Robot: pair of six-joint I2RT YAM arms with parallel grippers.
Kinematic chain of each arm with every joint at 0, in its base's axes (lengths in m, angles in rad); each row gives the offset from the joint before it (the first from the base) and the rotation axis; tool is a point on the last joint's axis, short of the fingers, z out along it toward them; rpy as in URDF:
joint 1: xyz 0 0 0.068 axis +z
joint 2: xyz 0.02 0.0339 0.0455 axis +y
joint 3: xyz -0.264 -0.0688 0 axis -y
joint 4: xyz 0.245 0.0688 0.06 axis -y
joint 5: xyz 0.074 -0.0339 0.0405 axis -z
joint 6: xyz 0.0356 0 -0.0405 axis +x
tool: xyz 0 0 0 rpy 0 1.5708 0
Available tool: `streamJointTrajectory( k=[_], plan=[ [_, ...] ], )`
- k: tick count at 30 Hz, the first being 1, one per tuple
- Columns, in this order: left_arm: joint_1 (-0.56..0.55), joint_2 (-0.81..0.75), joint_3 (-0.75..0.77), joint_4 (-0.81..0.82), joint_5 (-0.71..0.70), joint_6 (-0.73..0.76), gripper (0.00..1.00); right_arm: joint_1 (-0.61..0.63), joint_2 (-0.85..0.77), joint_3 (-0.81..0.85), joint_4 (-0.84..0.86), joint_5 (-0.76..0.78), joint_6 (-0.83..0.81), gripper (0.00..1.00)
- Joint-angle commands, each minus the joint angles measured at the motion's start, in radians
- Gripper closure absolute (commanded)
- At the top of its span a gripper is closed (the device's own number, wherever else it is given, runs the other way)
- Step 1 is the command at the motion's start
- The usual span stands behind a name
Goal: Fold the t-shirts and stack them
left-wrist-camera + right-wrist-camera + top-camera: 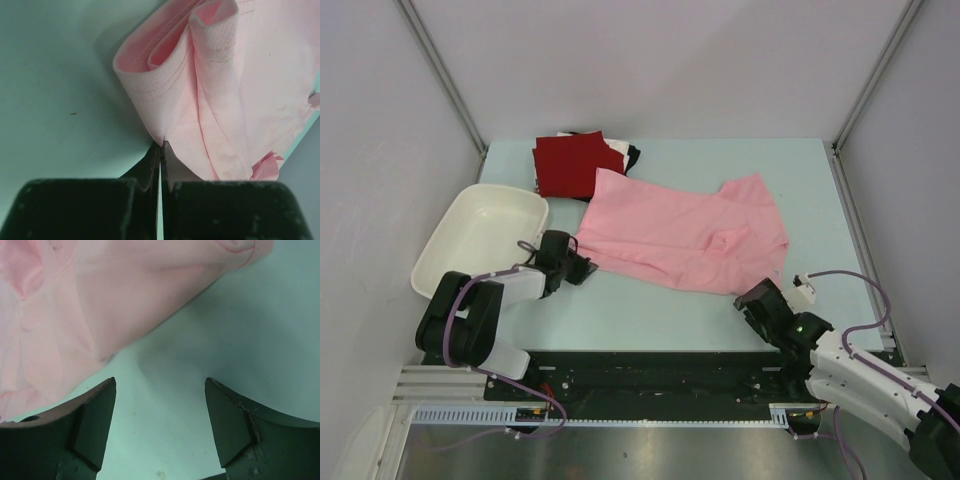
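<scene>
across the middle of the table (720, 160), the pink shirt (680, 235) lies spread and rumpled, its long axis running left to right and dipping a little toward the near right corner. the left gripper (161, 149) sits at the shirt's near left end, jaws pressed together on a folded edge of the pink cloth, which bunches up just beyond the tips. the right gripper (160, 382) stands at the near right end, jaws apart with only bare table between them. the shirt's edge lies just ahead and to the left, close by its left finger, though i cannot tell if it touches. each arm has its own end, and the fold seems to wait on the right one, which would need to go forward and leftward to take that edge. the folded stack (570, 165), dark red on top, sits far left, beside the white tub (480, 230).
</scene>
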State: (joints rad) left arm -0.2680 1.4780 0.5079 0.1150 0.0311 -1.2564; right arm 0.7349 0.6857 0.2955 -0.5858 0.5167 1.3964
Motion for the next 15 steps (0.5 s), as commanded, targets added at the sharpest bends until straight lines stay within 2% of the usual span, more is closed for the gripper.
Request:
streamJointTrajectory(
  k=[1,15],
  plan=[
    [0.009,0.008,-0.045,-0.118,-0.01,0.052,1.0,-0.034,0.038,-0.012,0.084,0.074,0.056,0.23],
    [0.021,-0.024,-0.081,-0.089,0.012,0.049,1.0,-0.192,0.146,-0.01,0.21,0.086,-0.063,0.25]
  ],
)
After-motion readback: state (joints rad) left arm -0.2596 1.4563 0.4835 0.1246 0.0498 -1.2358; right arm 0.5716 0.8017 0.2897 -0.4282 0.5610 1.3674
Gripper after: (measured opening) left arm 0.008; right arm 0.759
